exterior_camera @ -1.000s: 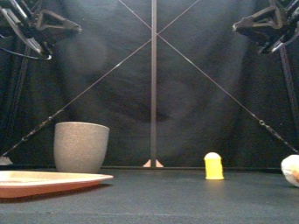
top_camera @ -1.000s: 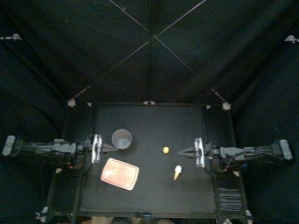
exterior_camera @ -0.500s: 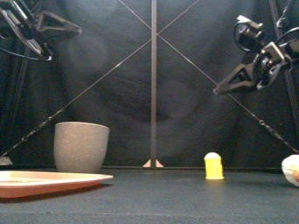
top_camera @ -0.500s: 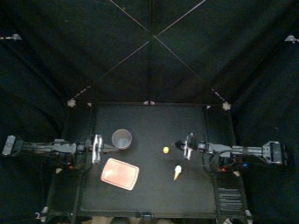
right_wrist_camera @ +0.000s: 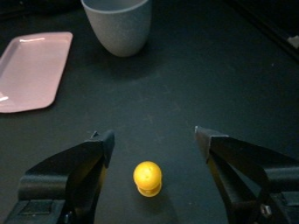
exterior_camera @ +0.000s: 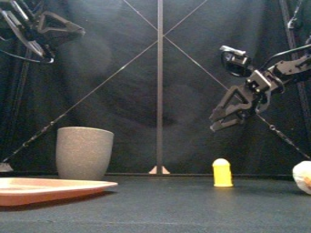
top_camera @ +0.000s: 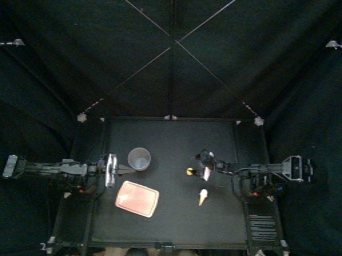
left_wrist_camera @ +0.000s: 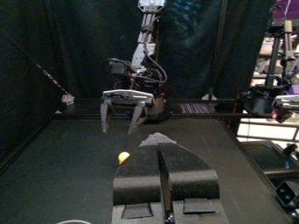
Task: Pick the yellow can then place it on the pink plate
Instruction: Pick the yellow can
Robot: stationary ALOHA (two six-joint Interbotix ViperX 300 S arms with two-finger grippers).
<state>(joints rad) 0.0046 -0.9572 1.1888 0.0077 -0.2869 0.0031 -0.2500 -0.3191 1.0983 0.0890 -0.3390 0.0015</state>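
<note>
The small yellow can (exterior_camera: 221, 172) stands upright on the black table, right of the middle. My right gripper (exterior_camera: 225, 114) hangs open above it, tilted down toward it. In the right wrist view the can (right_wrist_camera: 147, 177) lies between and just ahead of the spread jaws of the right gripper (right_wrist_camera: 152, 138). The pink plate (top_camera: 136, 197) lies flat at the front left. My left gripper (top_camera: 104, 170) rests at the left side of the table, its jaws together and holding nothing.
A tall grey speckled cup (exterior_camera: 85, 152) stands behind the pink plate (exterior_camera: 49, 189). A pale cone-shaped toy (top_camera: 203, 196) lies near the front, right of the plate, and shows at the front view's right edge (exterior_camera: 303, 176).
The right arm has swung in from the right and come down, bringing its open gripper over the yellow can. The left arm, can, plate and cup have not moved.
</note>
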